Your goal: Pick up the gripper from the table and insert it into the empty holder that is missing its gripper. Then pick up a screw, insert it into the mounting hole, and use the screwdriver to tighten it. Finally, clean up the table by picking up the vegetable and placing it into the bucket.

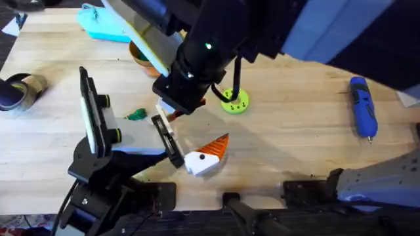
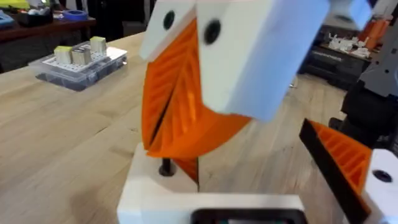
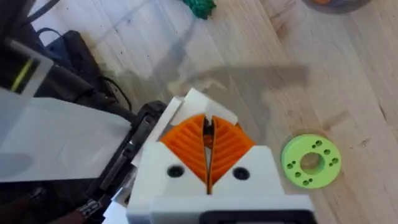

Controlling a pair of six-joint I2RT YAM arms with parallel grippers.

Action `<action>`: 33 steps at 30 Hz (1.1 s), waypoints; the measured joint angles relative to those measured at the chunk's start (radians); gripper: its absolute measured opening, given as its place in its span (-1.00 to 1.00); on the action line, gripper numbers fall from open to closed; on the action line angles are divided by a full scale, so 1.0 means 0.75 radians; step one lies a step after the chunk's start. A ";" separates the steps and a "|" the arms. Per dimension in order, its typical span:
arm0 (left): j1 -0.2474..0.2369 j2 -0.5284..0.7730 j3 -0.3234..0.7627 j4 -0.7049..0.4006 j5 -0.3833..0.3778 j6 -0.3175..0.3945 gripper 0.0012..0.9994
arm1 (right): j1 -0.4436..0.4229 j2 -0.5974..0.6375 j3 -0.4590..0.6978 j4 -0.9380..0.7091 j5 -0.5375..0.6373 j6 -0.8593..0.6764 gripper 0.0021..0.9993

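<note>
The gripper [image 2: 205, 68], a white block with an orange ribbed pad, sits in the white holder [image 2: 211, 202] at the left arm's tip; a small black pin [image 2: 166, 167] shows at its foot. My left gripper [image 1: 207, 155] lies near the table's front middle, its other orange-padded finger [image 2: 348, 165] well apart from that piece. My right gripper [image 3: 208, 146] reaches in from the far right and hovers just behind the left wrist, pads pressed together. The screwdriver [image 1: 362, 108] lies at the right. The vegetable [image 1: 136, 115] [image 3: 200, 6] lies left of centre. The bucket [image 1: 140, 58] is partly hidden under the right arm.
A green disc with small holes [image 1: 234, 101] [image 3: 311, 162] lies mid-table beside the right gripper. A turquoise box [image 1: 102, 25] sits at the back left and a tape roll [image 1: 20, 92] at the left edge. A clear parts box [image 2: 78, 62] shows in the left wrist view.
</note>
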 joint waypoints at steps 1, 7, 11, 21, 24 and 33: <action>0.000 0.000 0.000 0.000 0.000 0.000 0.98 | 0.003 0.000 0.000 -0.001 0.003 0.000 -0.99; 0.000 0.000 0.000 -0.001 0.002 -0.011 0.98 | 0.036 0.032 0.001 0.006 0.026 -0.004 -0.99; 0.000 0.002 0.000 -0.001 -0.001 -0.017 0.98 | 0.038 0.038 0.008 0.004 0.029 -0.004 -0.99; 0.002 0.001 0.000 0.000 -0.006 -0.017 0.98 | 0.027 0.035 0.018 -0.004 0.073 -0.008 0.26; 0.002 0.001 0.000 0.000 -0.005 -0.013 0.98 | -0.007 0.026 0.025 -0.010 0.099 -0.015 0.95; 0.002 0.001 0.000 0.000 -0.001 -0.001 0.98 | -0.067 -0.056 0.040 -0.013 0.046 -0.014 0.99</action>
